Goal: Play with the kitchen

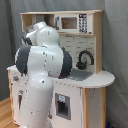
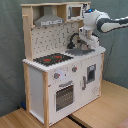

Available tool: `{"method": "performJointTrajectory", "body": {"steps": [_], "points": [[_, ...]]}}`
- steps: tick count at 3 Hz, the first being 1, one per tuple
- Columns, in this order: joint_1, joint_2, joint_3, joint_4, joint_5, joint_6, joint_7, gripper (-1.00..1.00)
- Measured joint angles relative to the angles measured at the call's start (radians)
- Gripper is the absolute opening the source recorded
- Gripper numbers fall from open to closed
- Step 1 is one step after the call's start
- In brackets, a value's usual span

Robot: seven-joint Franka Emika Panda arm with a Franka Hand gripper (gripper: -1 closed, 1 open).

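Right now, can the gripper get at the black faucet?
Probably yes: in the second exterior view the gripper hangs over the sink beside the black faucet, with nothing seen between them.

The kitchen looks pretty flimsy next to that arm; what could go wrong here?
The tool hangs close by the black faucet over the sink, so a sideways move might knock or bend the faucet. In the first exterior view the arm hides the stovetop side, so contact there could go unseen.

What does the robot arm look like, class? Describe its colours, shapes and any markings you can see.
The arm has smooth, rounded glossy white shells, bulging at the joints, with dark grey to black bands between segments. In the second exterior view the white links end in a dark section running off the second exterior view's right. No cables or markings can be made out.
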Motion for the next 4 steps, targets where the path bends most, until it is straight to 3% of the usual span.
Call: {"method": "performJointTrajectory", "body": {"steps": [2,4], "points": [[0.006,0.011,-0.109,-0.001,0.024,0.007,-0.166,-1.0],[0.071,-0.036,-0.23,0.001,0.07,0.082,-0.274,-1.0]]}}
